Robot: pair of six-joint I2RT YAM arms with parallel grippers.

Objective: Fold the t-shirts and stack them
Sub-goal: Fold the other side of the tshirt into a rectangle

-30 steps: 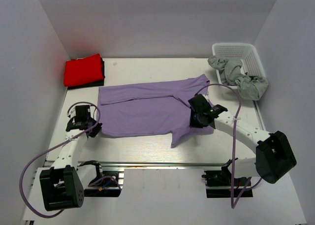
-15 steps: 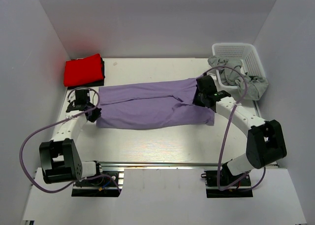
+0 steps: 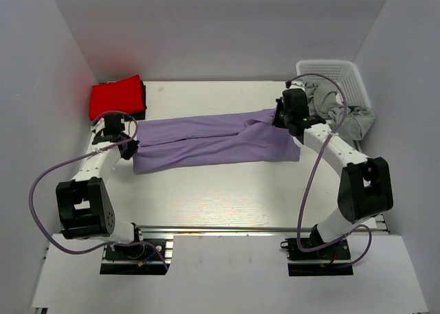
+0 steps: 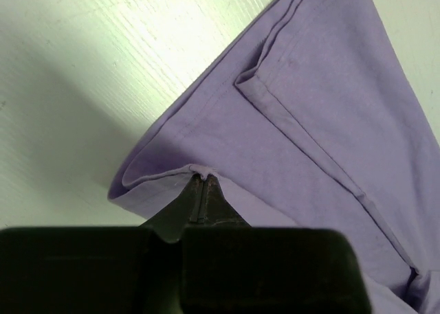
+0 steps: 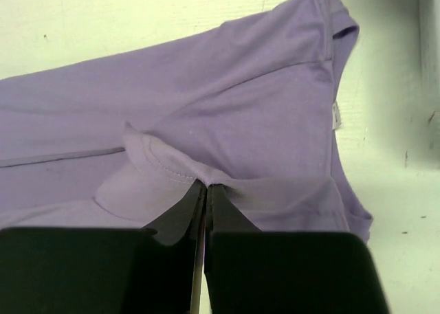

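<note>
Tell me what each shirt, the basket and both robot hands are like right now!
purple t-shirt: folded over, lying flat, pinched at both ends
red t-shirt: folded, far left corner
white basket: upright, grey cloth spilling over its rim
left gripper: shut on purple t-shirt
right gripper: shut on purple t-shirt

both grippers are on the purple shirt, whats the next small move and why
Probably lower the left gripper and right gripper to lay the pinched edge flat on the lavender t-shirt. Each is shut on a fold of its cloth, and the top view shows it doubled into a narrow band, so the fold looks nearly made.
</note>
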